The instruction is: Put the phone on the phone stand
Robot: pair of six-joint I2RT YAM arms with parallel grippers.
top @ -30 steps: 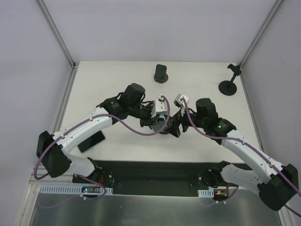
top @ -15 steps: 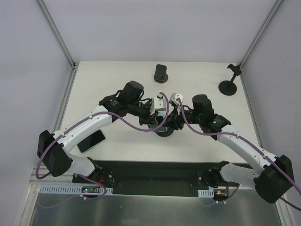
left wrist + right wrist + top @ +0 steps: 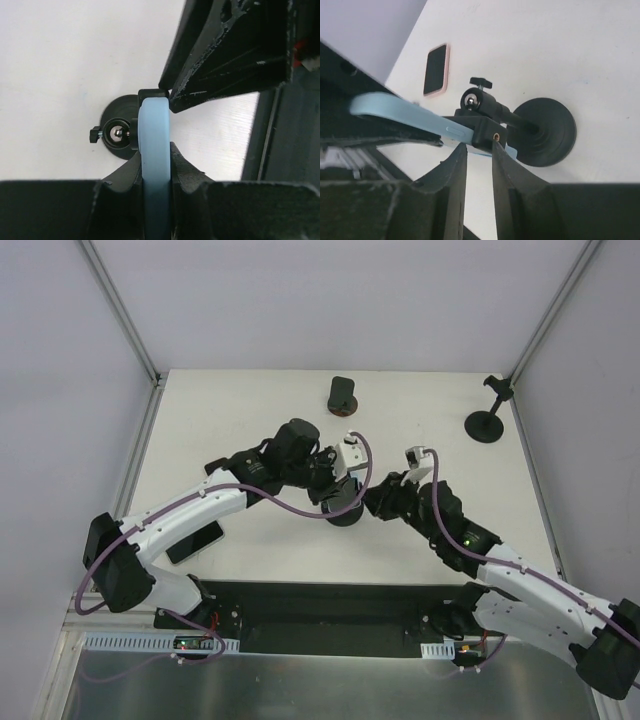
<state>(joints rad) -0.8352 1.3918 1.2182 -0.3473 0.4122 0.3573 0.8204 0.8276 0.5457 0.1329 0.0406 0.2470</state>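
A light blue phone (image 3: 154, 125) stands on edge, and my left gripper (image 3: 155, 154) is shut on it. The phone's far end sits in the black clamp (image 3: 485, 129) of the phone stand (image 3: 546, 132), which has a round black base. My right gripper (image 3: 477, 150) has its jaws drawn close together, with the tips against the underside of that clamp. From above, both grippers (image 3: 335, 490) (image 3: 378, 502) meet over the stand's base (image 3: 346, 517) at the table's middle, and the phone itself is partly hidden there.
A second phone with a pink rim (image 3: 195, 540) lies flat near the left front edge of the table (image 3: 250, 420). Another black stand (image 3: 489, 418) is at the back right corner. A dark holder on a round base (image 3: 342, 396) is at the back centre.
My right gripper has closed from wide open to a narrow gap at the stand's clamp, and its arm has swung lower and to the right. The left arm shifted slightly with the phone.
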